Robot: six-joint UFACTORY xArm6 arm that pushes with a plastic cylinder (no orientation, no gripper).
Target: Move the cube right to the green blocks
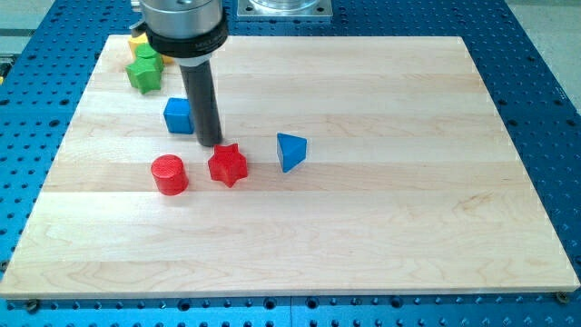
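A blue cube [178,115] sits on the wooden board [363,218] in the upper left part. My tip [211,143] is just to the cube's right and slightly below it, close to touching. Two green blocks lie near the board's top left corner: a green star [143,74] and another green block [148,54] behind it, partly hidden by the arm's body. A yellow block [136,42] peeks out beside them at the corner.
A red star [228,165] lies just below my tip. A red cylinder [169,173] is to its left. A blue triangular block [290,151] is to the star's right. The board rests on a blue perforated table [545,91].
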